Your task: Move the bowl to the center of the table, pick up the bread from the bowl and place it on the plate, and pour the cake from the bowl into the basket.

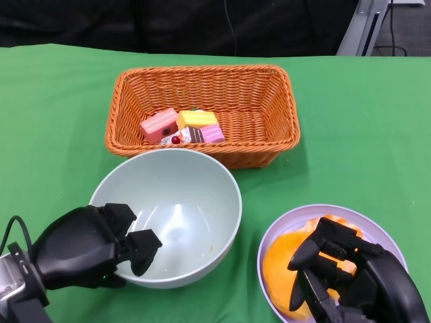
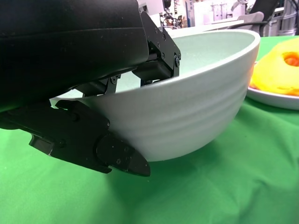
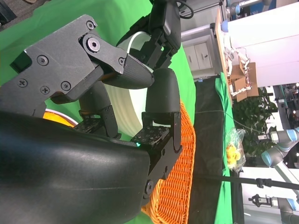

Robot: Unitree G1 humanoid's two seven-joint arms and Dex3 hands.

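- left hand, lower left: grips bowl rim, fingers inside, thumb outside.
- bowl, centre frame: empty, rigid, likely slick; rim is the hold.
- cake, upper centre, in basket.
- right hand, lower right: fingers nearly closed above soft bread on plate; grip unclear.

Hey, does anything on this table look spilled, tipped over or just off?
Nothing spilled. The cakes lie jumbled in the basket, the bread sits on the plate, and the bowl stands upright, its rim gripped by the left robot hand.
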